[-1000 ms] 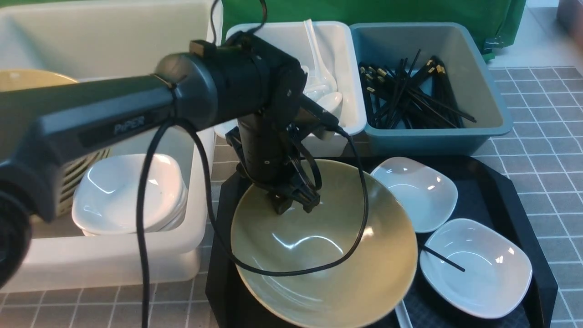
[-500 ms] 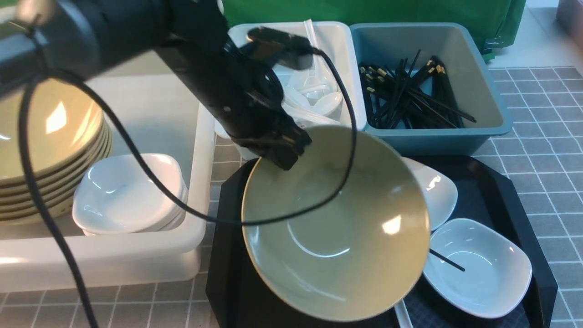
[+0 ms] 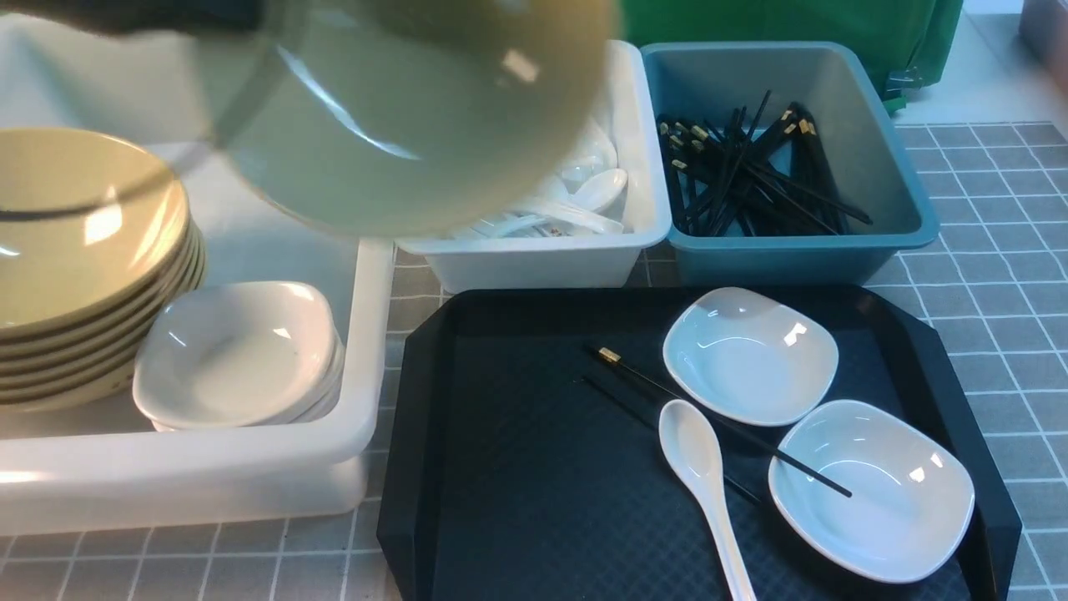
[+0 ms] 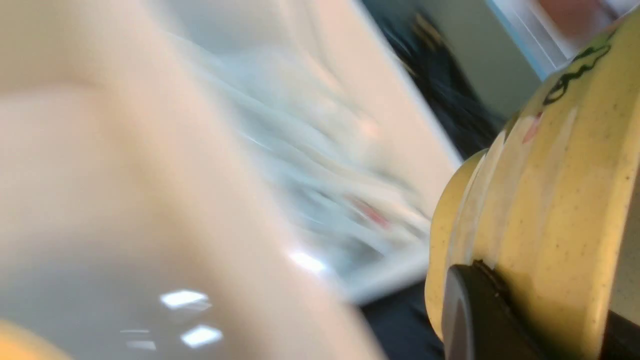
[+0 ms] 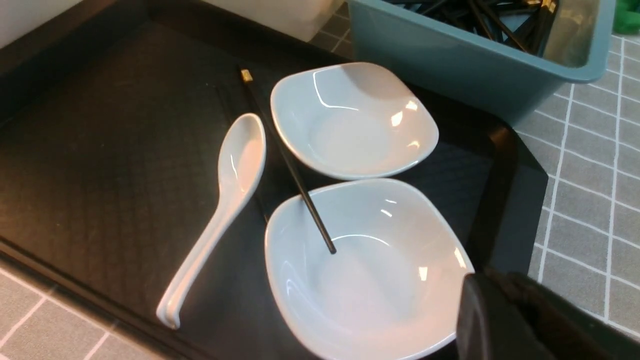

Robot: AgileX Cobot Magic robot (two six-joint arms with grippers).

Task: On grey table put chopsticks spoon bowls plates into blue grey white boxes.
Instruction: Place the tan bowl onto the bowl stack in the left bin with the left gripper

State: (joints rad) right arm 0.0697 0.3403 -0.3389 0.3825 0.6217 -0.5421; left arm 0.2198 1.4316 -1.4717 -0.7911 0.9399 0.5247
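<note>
My left gripper point(image 4: 540, 327) is shut on the rim of a tan bowl point(image 4: 550, 190). In the front view that bowl point(image 3: 417, 117) hangs blurred and tilted, high over the large off-white box point(image 3: 367, 334) and the small white box point(image 3: 534, 259). On the black tray point(image 3: 517, 467) lie a white spoon point(image 3: 694, 455), black chopsticks point(image 3: 659, 386) and two white plates point(image 3: 751, 355) point(image 3: 872, 488). My right gripper point(image 5: 505, 325) looks shut and empty, held well above the table, outside the front view.
The large box holds a stack of tan bowls point(image 3: 75, 242) and stacked white plates point(image 3: 238, 355). The small white box holds spoons. The blue-grey box point(image 3: 793, 250) holds several chopsticks. The grey table point(image 3: 1001, 250) shows at the right.
The left gripper has lifted the tan bowl off the tray, up and to the left toward the large box. The spoon and chopsticks under it now show.
</note>
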